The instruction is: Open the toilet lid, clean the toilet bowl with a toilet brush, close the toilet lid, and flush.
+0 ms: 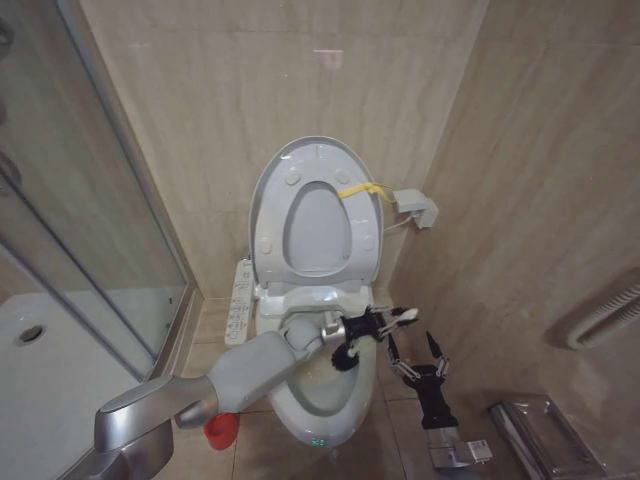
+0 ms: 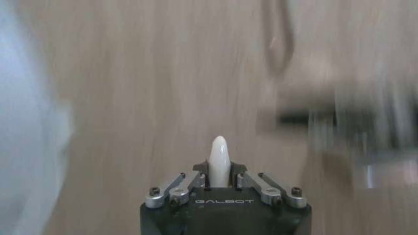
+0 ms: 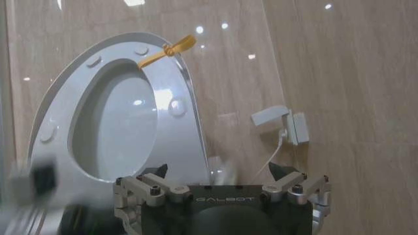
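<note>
Closest to the head camera, the left arm's smooth grey shell is reaching up and across the toilet bowl (image 1: 322,400), and the left gripper (image 1: 372,325) is hanging over the bowl's open mouth. Its jaws are pinched tight on the toilet brush (image 1: 378,328), and in the left wrist view the pale, rounded tip of the handle (image 2: 219,154) is poking straight out from between the closed metal links. The thin stick is lying roughly level, its long axis running across the bowl: white tip toward the tiled side wall, dark bristle clump sitting just over the bowl's inner slope. So the bristles are only a short dip from the ceramic, and the left arm is plainly the one placed to scrub.

Just beside the bowl, toward the side wall, the right gripper (image 1: 418,362) is waiting with its jaws spread wide and holding nothing, fingers pointing up at the raised lid.

Behind the bowl, the toilet lid (image 1: 277,172) is standing upright against the beige wall tiles, glossy white plastic, with the seat ring lifted against it and a yellow strip (image 3: 170,49) tied at its edge. Low beside the bowl, under the left arm, a small red pot (image 1: 222,430) is sitting on the floor. The bowl itself is shining, smooth and rounded at the front.
</note>
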Tool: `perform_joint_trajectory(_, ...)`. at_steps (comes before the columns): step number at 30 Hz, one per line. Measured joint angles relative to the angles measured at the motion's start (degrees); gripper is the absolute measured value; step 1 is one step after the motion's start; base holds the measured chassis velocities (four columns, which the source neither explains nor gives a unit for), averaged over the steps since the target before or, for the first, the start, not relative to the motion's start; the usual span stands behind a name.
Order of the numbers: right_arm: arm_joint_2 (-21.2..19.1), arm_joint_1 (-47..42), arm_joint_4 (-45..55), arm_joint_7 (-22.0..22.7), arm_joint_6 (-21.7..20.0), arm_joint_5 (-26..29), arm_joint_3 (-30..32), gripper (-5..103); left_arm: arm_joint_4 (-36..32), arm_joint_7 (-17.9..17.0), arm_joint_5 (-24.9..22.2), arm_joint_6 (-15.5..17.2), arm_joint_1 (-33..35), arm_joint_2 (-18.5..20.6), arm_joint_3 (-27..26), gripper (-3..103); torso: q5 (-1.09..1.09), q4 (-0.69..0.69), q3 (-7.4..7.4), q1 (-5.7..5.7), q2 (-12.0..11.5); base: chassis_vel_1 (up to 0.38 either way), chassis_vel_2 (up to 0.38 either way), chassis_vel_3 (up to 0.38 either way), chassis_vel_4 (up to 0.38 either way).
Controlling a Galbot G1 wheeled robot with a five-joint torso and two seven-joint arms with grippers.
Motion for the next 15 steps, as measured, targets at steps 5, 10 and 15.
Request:
perform_joint_trajectory(5,-0.1,-0.1,-0.2,-0.1,0.0,-0.1,0.0,100,-3.2,-0.3,-0.7,-0.1,0.7,0.3,-2.3,22,0.0,0.04,-0.01,0.0,0.0,0.007,0.014,0.005,0.01)
perform_joint_trajectory(10,-0.1,-0.1,0.1,0.0,0.0,-0.2,0.2,100,-5.8,-0.8,-1.9,0.3,0.1,0.5,-2.2,22,-0.01,-0.1,-0.04,-0.01,0.0,0.023,-0.005,-0.012,-0.03)
perform_joint_trajectory(15,-0.6,-0.2,0.3,0.0,0.0,-0.1,0.1,100,-2.1,-0.7,-1.7,0.3,1.8,3.4,-0.3,22,0.02,0.09,-0.01,0.0,0.0,0.0,0.0,0.0,0.0)
